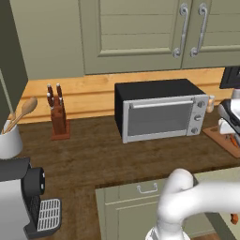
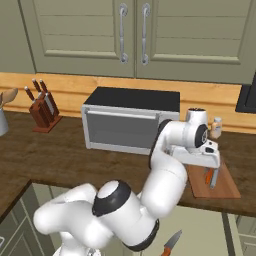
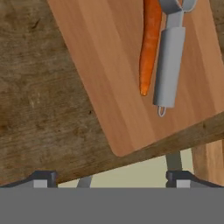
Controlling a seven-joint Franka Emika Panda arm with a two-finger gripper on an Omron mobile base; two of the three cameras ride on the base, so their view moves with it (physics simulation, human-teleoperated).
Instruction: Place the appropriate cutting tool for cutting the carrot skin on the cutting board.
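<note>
One peeler (image 3: 169,65), one carrot (image 3: 149,46), one board (image 3: 113,78)

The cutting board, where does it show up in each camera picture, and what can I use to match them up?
Left base view: the cutting board sits at the right edge, right of the toaster oven, partly behind the arm.
Right base view: lower right, on the counter, right of the toaster oven, with the carrot and peeler on it.
Hand view: the board fills the upper middle, carrot left of peeler.
Shared landmark: the carrot.
</note>
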